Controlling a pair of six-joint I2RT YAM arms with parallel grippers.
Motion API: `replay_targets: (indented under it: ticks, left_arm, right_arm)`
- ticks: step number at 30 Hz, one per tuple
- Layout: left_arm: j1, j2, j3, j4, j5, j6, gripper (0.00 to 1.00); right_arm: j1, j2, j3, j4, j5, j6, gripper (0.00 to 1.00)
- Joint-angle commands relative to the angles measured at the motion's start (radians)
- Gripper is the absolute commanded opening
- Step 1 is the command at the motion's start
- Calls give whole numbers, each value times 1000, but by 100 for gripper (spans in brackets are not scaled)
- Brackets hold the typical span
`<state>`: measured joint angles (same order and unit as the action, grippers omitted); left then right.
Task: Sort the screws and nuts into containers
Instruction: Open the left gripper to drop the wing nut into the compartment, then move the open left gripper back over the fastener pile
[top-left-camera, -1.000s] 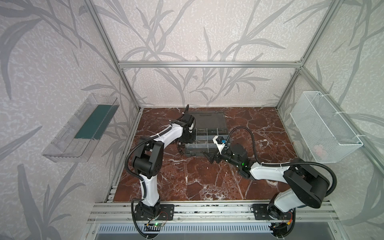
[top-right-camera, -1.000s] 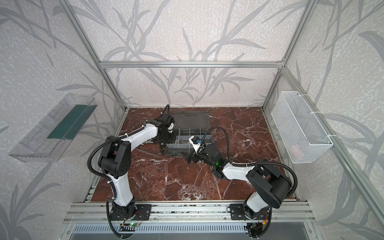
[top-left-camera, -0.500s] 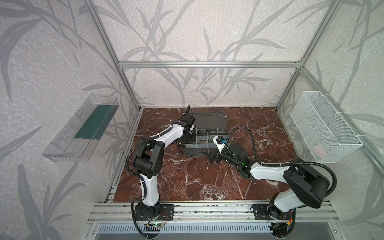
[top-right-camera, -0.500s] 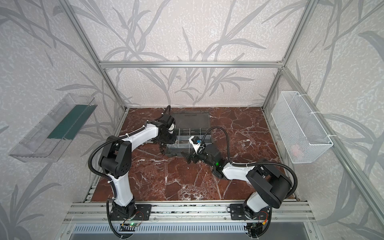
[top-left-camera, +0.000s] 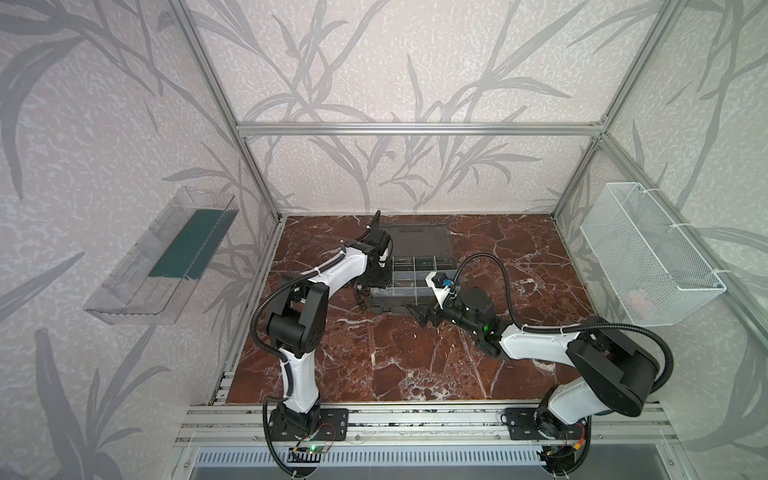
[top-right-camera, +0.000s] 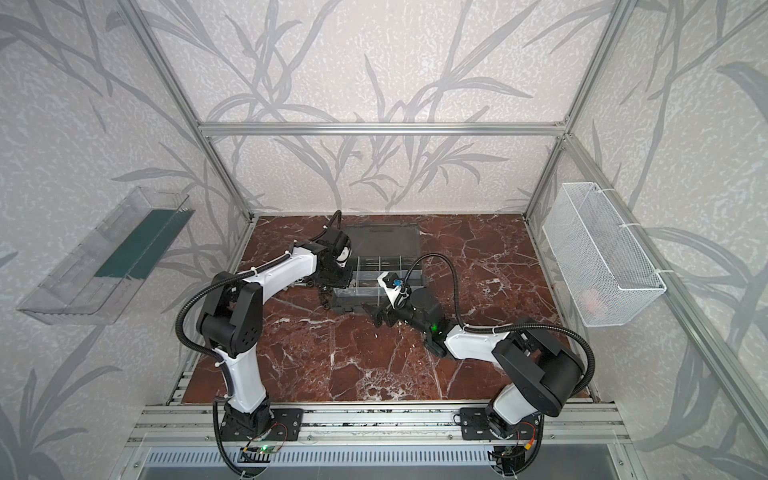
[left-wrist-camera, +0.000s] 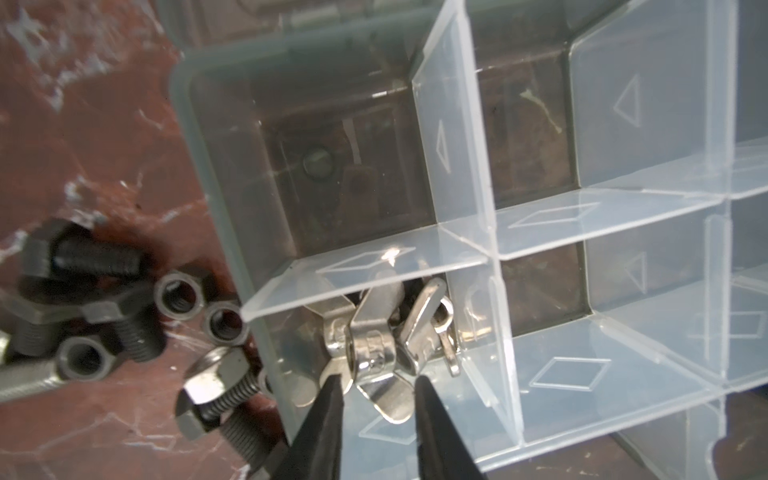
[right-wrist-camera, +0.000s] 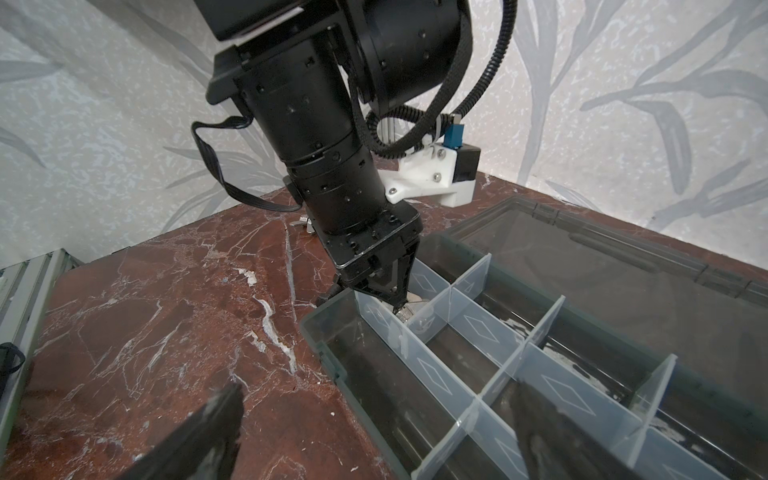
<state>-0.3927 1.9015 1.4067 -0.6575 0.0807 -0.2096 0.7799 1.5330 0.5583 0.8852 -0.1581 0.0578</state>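
Note:
The dark grey organizer case (top-left-camera: 432, 291) lies open in both top views, its lid (top-left-camera: 419, 243) flat behind it. My left gripper (left-wrist-camera: 378, 380) reaches into the middle container (left-wrist-camera: 478, 332) at the case's left end. Its jaws stand apart, with the wing of a silver wing nut (left-wrist-camera: 374, 345) lying loose between the tips. Black screws (left-wrist-camera: 95, 257), black nuts (left-wrist-camera: 180, 295) and a silver screw (left-wrist-camera: 220, 386) lie on the table beside the case (left-wrist-camera: 199, 124). My right gripper (right-wrist-camera: 374, 436) is wide open and empty, held up near the case's front rim (right-wrist-camera: 353, 395).
The loose hardware pile (top-left-camera: 361, 293) sits left of the case on the marble table (top-left-camera: 395, 365). A lone wing nut (right-wrist-camera: 303, 224) lies behind the left arm. A clear wall tray (top-left-camera: 166, 257) hangs at left, a white wire basket (top-left-camera: 648, 257) at right.
My left gripper's jaws have spread apart over the middle container. Both arms have stayed almost where they were.

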Motion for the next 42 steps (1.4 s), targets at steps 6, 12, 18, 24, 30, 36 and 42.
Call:
replay_targets:
  ticks: [6, 12, 18, 24, 30, 36, 42]
  left_arm:
    - [5, -183, -77, 76, -169, 4, 43]
    - [113, -264, -125, 86, -234, -26, 58]
    - [306, -234, -78, -35, -149, -120, 71]
    - [409, -97, -47, -107, -118, -153, 75]
    - [496, -15, -69, -78, -73, -174, 66]
    - [562, 7, -81, -34, -38, -180, 58]
    - [578, 26, -101, -8, -35, -183, 51]
  right_arm:
    - [7, 4, 27, 6, 2, -1, 99]
    - [7, -6, 22, 5, 10, -5, 99]
    - [8, -23, 17, 6, 10, -2, 99]
    - [8, -30, 16, 9, 4, 5, 99]
    - [8, -29, 16, 9, 5, 4, 99]
    - [8, -26, 18, 3, 9, 2, 99]
    - [7, -10, 23, 9, -1, 9, 99]
